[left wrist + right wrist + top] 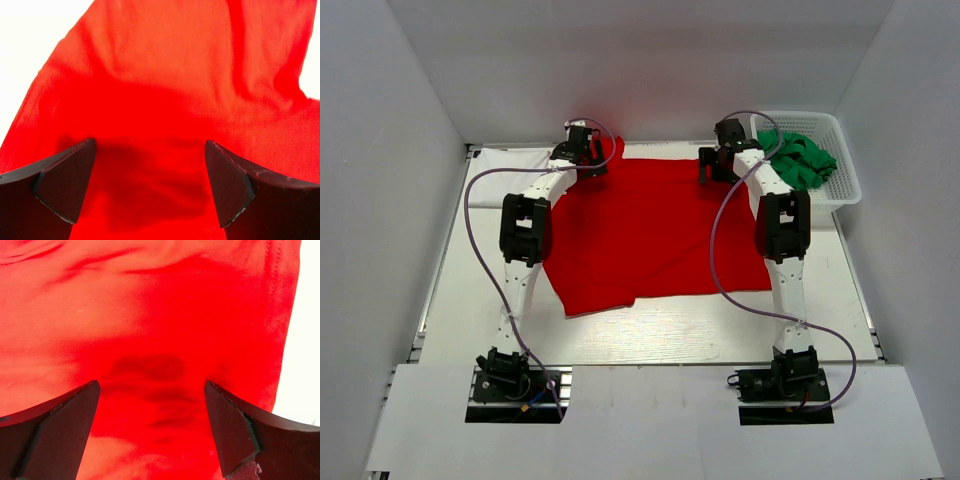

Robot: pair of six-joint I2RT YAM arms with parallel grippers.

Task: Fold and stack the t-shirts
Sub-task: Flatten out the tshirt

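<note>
High rear overview, two wrist views close over red t-shirt (pixel 650 230)

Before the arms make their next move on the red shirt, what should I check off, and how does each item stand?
1. red t-shirt spread open, not bunched: ok.
2. left gripper open, over the shirt's far left corner: ok.
3. right gripper open, over the shirt near its far right edge: ok.
4. Contact with the cloth at either gripper: cannot tell.
5. green t-shirts in the basket, off the red one: ok.
</note>
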